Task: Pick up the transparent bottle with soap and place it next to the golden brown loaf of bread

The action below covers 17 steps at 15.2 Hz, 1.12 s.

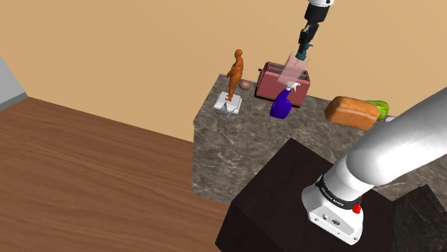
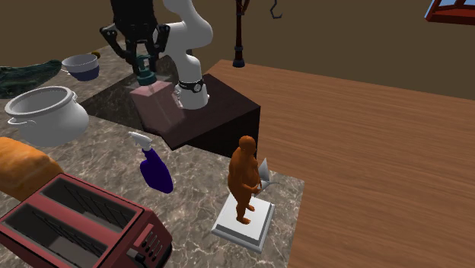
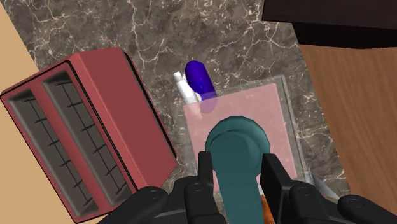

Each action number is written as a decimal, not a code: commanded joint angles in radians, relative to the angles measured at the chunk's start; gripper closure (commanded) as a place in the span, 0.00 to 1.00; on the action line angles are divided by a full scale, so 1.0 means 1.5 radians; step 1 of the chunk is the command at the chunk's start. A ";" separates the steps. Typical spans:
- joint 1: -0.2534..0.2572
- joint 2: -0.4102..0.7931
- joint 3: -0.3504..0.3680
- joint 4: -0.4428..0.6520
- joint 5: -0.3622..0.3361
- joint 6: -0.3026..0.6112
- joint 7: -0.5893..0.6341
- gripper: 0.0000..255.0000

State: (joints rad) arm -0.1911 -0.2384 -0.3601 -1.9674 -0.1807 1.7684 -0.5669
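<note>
The gripper [image 1: 305, 49] is pinching the teal pump cap [image 3: 236, 145] of the transparent pink soap bottle [image 1: 292, 71], with one finger pressing on each side of the cap. The bottle is hanging directly below the fingers, above the marble countertop [image 1: 236, 152]. A blue spray bottle [image 1: 282, 104] is standing beneath the gripper, partly showing through the held bottle in the wrist view. A red toaster [image 1: 266, 84] is sitting beneath and just beside the gripper. The golden-brown bread loaf [image 1: 351, 112] is lying well apart from the gripper, below it and toward the shoulder view's right.
</note>
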 commanded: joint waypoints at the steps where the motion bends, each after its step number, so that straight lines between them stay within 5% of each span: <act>1: -0.013 -0.016 -0.016 -0.017 -0.009 0.006 -0.026 1.00; 17: -0.105 -0.053 -0.185 -0.023 -0.058 0.021 -0.270 1.00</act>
State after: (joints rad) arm -0.3430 -0.3313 -0.6150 -2.0157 -0.2710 1.7966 -0.9413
